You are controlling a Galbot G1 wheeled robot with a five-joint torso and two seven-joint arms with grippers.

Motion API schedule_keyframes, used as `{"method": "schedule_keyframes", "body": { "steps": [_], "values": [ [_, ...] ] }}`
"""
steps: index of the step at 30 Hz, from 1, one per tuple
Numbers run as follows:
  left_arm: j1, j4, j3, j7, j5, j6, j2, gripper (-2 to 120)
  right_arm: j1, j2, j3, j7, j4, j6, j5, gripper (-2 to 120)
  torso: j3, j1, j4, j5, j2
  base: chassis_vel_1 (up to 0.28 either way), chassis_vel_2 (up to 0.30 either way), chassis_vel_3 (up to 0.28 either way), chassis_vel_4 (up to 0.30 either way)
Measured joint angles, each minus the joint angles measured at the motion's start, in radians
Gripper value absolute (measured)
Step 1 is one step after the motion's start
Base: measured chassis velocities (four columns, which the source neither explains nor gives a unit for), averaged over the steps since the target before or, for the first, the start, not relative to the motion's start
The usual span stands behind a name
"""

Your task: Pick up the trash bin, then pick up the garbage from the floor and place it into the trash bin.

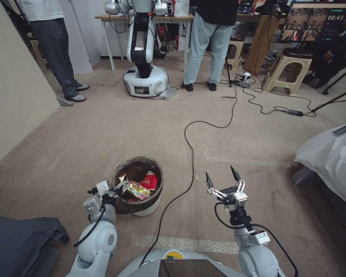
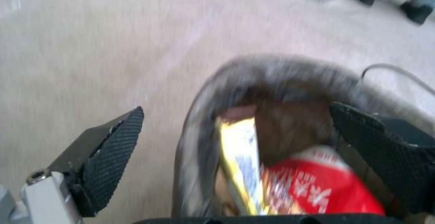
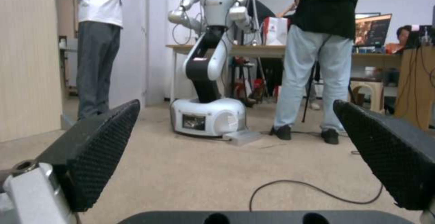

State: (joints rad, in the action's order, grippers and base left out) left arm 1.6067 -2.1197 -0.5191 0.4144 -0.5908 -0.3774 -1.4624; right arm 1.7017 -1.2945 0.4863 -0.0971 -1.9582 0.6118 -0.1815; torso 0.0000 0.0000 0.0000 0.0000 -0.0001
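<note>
Open left hand above trash bin rim

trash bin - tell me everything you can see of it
The bin is small, round, white plastic, lined with a dark bag folded over its rim. It stands upright on the carpet, just ahead of the robot's left side. Inside lie a yellow wrapper and a red-and-white package. The left claw is open, held above the left rim. A black cable runs along the floor beside it.
</note>
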Motion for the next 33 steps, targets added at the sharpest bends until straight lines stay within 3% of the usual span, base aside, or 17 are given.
{"method": "schedule_keyframes", "body": {
  "steps": [5, 7, 8, 11, 13, 15, 24, 33],
  "values": [
    [0.0, -0.046, 0.007, -0.032, 0.111, 0.061, -0.002, 99, -0.005, 0.0, 0.003, 0.008, 0.0, 0.002, -0.001, 100, 0.0, 0.0, -0.0001, -0.0001, 0.0, 0.0, 0.0, 0.0, 0.0],
    [0.028, -0.07, 0.012, -0.125, 0.338, 0.187, -0.01, 100, -0.016, -0.008, -0.005, 0.07, 0.001, 0.006, 0.001, 100, 0.0, 0.0, 0.0, 0.0, 0.0, 0.0, 0.0, 0.0, 0.0],
    [0.028, -0.07, 0.012, -0.125, 0.338, 0.187, -0.01, 100, -0.016, -0.008, -0.005, 0.07, 0.001, 0.006, 0.001, 100, 0.0, 0.0, 0.0, 0.0, 0.0, 0.0, 0.0, 0.0, 0.0],
    [0.108, -0.097, 0.045, -0.198, 0.531, 0.329, -0.015, 100, -0.021, -0.015, -0.008, 0.144, 0.004, 0.006, 0.043, 100, 0.0, 0.0, -0.0001, 0.0002, 0.0, 0.0, 0.0, 0.0, 0.0],
    [0.124, -0.096, 0.049, -0.209, 0.559, 0.357, -0.017, 100, -0.023, -0.018, -0.007, 0.16, 0.006, 0.004, 0.056, 100, 0.0, 0.0, 0.0, 0.0, 0.0, 0.0, 0.0, 0.0, 0.0],
    [0.16, -0.07, 0.057, -0.224, 0.623, 0.449, -0.024, 100, -0.033, -0.031, -0.006, 0.212, 0.02, -0.015, 0.11, 100, 0.0, 0.0, 0.0, -0.0001, 0.0, 0.0, 0.0, 0.0, 0.0],
    [0.21, -0.042, 0.068, -0.217, 0.657, 0.514, -0.025, 100, -0.046, -0.046, -0.022, 0.252, 0.02, -0.046, 0.148, 100, 0.0, 0.0, 0.0, 0.0, 0.0, 0.0, 0.0, 0.0, 0.0],
    [0.209, -0.041, 0.066, -0.215, 0.657, 0.515, -0.025, 100, -0.047, -0.047, -0.023, 0.252, 0.019, -0.047, 0.15, 100, 0.0, 0.0, -0.0001, 0.0, 0.0, 0.0, 0.0, 0.0, 0.0]
  ]
}}
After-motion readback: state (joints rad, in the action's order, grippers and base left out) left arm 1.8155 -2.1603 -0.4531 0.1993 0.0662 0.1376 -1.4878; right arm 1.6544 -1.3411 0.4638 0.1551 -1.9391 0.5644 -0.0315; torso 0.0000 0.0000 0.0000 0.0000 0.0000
